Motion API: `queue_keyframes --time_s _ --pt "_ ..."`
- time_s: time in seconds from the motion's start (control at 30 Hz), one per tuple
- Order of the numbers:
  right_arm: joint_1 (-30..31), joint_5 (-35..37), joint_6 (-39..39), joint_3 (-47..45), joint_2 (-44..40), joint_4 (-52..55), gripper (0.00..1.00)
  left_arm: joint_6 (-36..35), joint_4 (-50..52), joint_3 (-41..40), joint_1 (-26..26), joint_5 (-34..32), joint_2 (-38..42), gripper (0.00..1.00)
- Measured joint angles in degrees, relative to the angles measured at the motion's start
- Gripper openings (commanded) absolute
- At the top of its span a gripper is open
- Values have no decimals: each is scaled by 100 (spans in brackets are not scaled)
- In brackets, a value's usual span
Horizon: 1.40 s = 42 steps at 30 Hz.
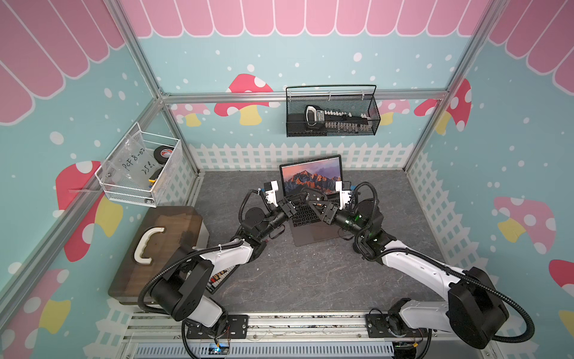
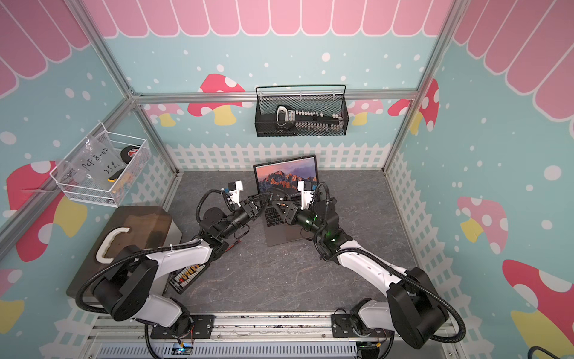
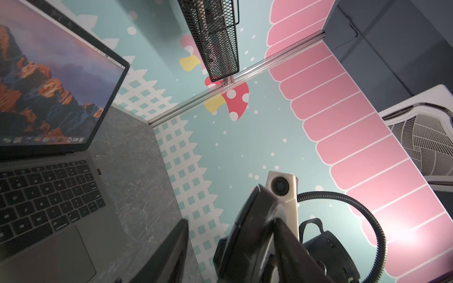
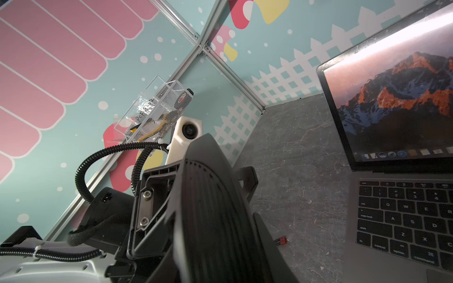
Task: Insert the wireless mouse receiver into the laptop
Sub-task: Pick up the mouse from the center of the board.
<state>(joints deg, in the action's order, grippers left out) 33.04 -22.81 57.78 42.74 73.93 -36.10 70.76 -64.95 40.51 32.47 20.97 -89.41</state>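
Observation:
The laptop (image 1: 310,237) (image 2: 279,237) stands open at the back middle of the grey table, its orange mountain screen (image 3: 49,98) (image 4: 392,98) lit. Above its keyboard both grippers meet. My right gripper (image 1: 308,200) (image 4: 213,218) is shut on the black oval mouse (image 2: 277,192) (image 4: 208,196) and holds it on edge in the air. My left gripper (image 2: 267,196) (image 3: 230,220) is open around that mouse (image 3: 255,220): one finger is against it, the other stands well apart. The wireless mouse receiver is hidden.
A red-tipped plug (image 4: 282,240) lies on the table left of the laptop. A brown wooden case with a white handle (image 1: 155,245) sits at the left, a small patterned board (image 1: 220,276) beside it. A white basket (image 1: 139,174) and a black mesh basket (image 1: 332,115) hang on the walls.

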Motion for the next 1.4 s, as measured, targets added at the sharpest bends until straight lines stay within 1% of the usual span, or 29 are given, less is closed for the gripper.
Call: queue_keyframes --time_s 0.03,0.13,0.2,0.43,0.53,0.63,0.67,0.8,0.83,0.9,1.0,1.07,1.2,1.23,1.27,1.33,1.37,1.4 --pt "0 -17 42 0 0 -7 0 74 -177 24 15 46 -94 51" --pt "2 -83 173 9 24 -61 0 166 -455 87 98 125 -221 38" --pt "2 -133 269 9 50 -142 0 184 -560 94 153 144 -225 36" --pt "4 -203 511 15 59 -313 0 170 -708 125 164 160 -247 36" --pt "7 -262 511 2 57 -330 0 68 -678 160 168 190 -247 44" --pt "13 -369 505 -13 55 -299 0 -13 -612 208 170 227 -243 45" --pt "13 -389 501 -17 55 -286 0 -44 -592 219 168 229 -243 44" --pt "33 -424 490 -39 31 -256 0 -101 -518 289 157 291 -243 31" --pt "33 -424 518 -39 0 -247 0 -133 -525 293 151 308 -243 31" --pt "33 -422 553 -42 -61 -232 0 -157 -599 299 149 350 -243 33" --pt "35 -407 518 -70 -142 -203 0 -197 -647 317 140 413 -243 47" --pt "35 -393 479 -116 -181 -195 0 -184 -647 315 98 413 -243 47" --pt "35 -374 420 -146 -212 -142 0 -181 -640 313 -9 409 -240 34" --pt "33 -361 415 -146 -212 -127 0 -190 -643 313 -17 413 -236 28" --pt "33 -363 413 -146 -212 -114 0 -195 -636 313 -17 424 -227 25" --pt "33 -361 498 -146 -227 -138 0 -225 -647 313 -28 426 -221 23" --pt "33 -361 546 -146 -238 -149 0 -234 -660 313 -31 433 -219 23" --pt "33 -363 581 -146 -247 -155 0 -247 -678 313 -28 439 -214 26"
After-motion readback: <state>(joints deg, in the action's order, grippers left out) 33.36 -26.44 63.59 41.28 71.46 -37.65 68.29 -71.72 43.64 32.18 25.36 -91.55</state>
